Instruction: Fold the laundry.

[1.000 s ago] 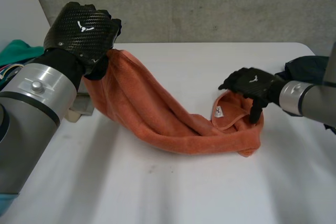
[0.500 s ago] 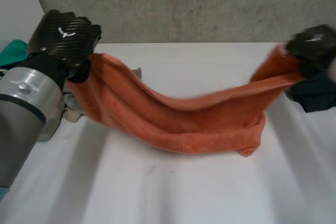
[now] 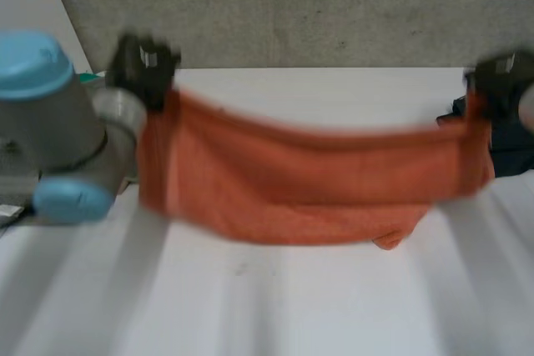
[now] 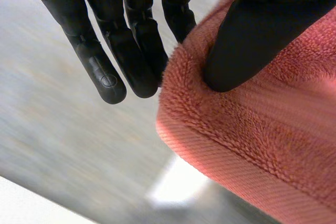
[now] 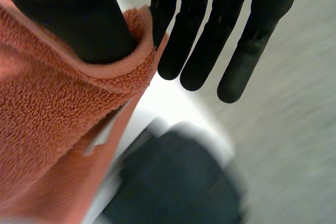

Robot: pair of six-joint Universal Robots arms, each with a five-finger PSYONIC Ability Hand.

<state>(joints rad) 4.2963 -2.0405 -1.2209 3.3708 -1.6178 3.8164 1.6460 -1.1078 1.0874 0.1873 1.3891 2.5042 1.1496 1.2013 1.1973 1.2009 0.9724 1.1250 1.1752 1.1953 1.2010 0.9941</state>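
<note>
Two hands hold one orange towel [image 3: 309, 177] stretched wide above the white bench [image 3: 250, 306]. The left hand [image 3: 143, 68] has one top corner and the right hand [image 3: 501, 77] has the other. Each wrist view shows a thumb pressing the pile against straight fingers, so both hands are pinching the towel's edge rather than wrapping round it. The top edge runs almost level between them. The body hangs as a sheet, and its bottom appears to rest on the bench, with a small bunched bit below the right half.

This looks like the spreading step that comes before a fold. To do it well, the hands should stay at equal height with even pull, so the top edge is straight and neither corner slips from its shallow pinch. The sheet should then go down away from the dark cloth [image 3: 509, 143] beside the right hand, bottom first, so the bunched part flattens instead of being trapped underneath.
</note>
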